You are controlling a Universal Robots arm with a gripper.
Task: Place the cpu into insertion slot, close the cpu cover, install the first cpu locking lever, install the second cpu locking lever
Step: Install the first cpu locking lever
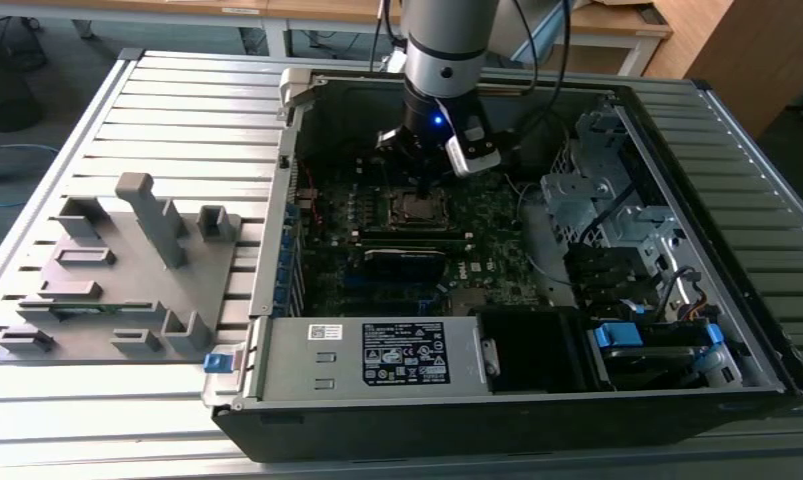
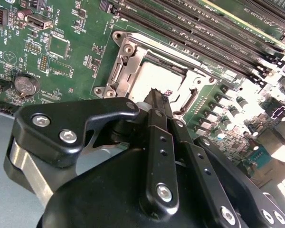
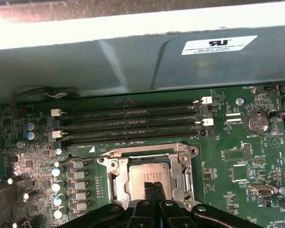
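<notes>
First wrist view: the tool (image 3: 153, 186), clenched on nothing, hovers at the cpu (image 3: 138, 174) lying in the insertion slot (image 3: 118, 179); placement looks done, and any pressing calls for gentle force.

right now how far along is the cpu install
Looks done: the cpu lies in the insertion slot, and the cpu cover appears folded down around it. In hand: the jaws are closed together, with nothing visible between them, directly over the cpu's face. Left: the two locking levers; I cannot tell whether either is latched.
</notes>
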